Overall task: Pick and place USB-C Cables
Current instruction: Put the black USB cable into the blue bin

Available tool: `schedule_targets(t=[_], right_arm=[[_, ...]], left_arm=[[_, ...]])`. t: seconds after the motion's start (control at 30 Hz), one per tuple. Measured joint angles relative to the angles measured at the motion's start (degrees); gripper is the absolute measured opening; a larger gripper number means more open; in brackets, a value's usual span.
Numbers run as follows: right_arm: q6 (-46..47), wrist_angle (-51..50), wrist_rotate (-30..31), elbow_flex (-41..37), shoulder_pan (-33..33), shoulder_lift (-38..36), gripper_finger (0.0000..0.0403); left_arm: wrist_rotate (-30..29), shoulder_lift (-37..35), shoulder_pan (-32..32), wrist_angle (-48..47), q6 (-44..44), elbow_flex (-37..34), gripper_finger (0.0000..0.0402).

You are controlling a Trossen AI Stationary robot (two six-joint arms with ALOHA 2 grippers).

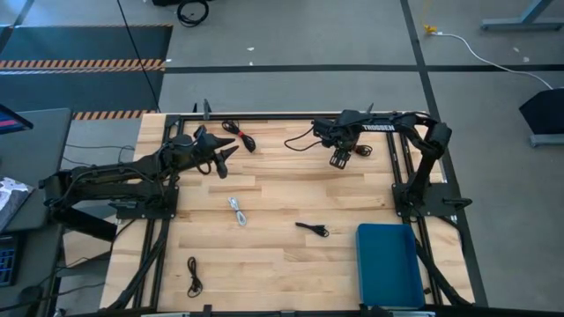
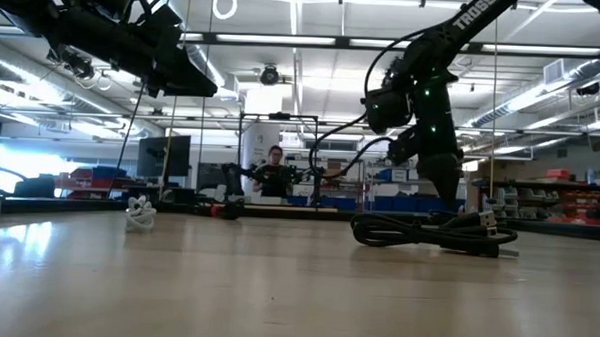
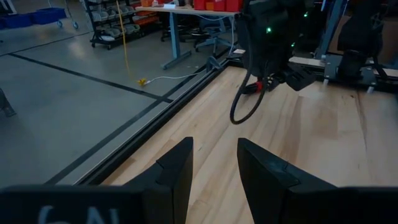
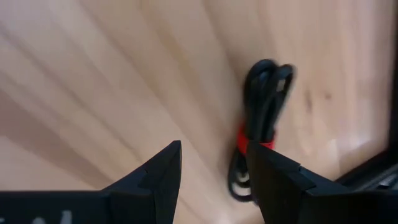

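Several small cable bundles lie flat on the wooden table. A black one with a red band (image 1: 240, 135) is near the far edge. A second red-banded one (image 4: 261, 124) lies just beside my right gripper's fingers. A white one (image 1: 238, 211) sits mid-table, with a black one (image 1: 311, 229) to its right and another black one (image 1: 194, 275) near the front. My right gripper (image 4: 211, 149) hovers open over the second red-banded bundle, touching nothing. My left gripper (image 3: 214, 146) is open and raised at the far left (image 1: 220, 151).
The blue tray (image 1: 389, 264) sits at the table's near right corner. The right arm's own black cord (image 3: 239, 109) loops down under its wrist. Black frame rails (image 1: 264, 115) run along the table's edges. A long white cord with a yellow end (image 1: 458, 40) lies on the floor beyond.
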Motion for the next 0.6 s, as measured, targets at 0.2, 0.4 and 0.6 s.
schedule_targets(t=[0.2,0.4,0.6], right_arm=[[0.12,1.63,2.19,0.0,0.07,-0.04,0.0185],[-0.14,1.6,2.37,0.0,0.04,-0.04,0.0185],[-0.32,0.96,2.35,0.05,0.16,-0.04,0.0185]], left_arm=[[0.0,0.0,0.0,0.0,-0.08,0.0,0.0133],[0.0,0.0,0.0,0.0,0.02,0.0,0.0133],[-0.9,-0.02,0.0,-0.75,0.23,0.0,0.0133]])
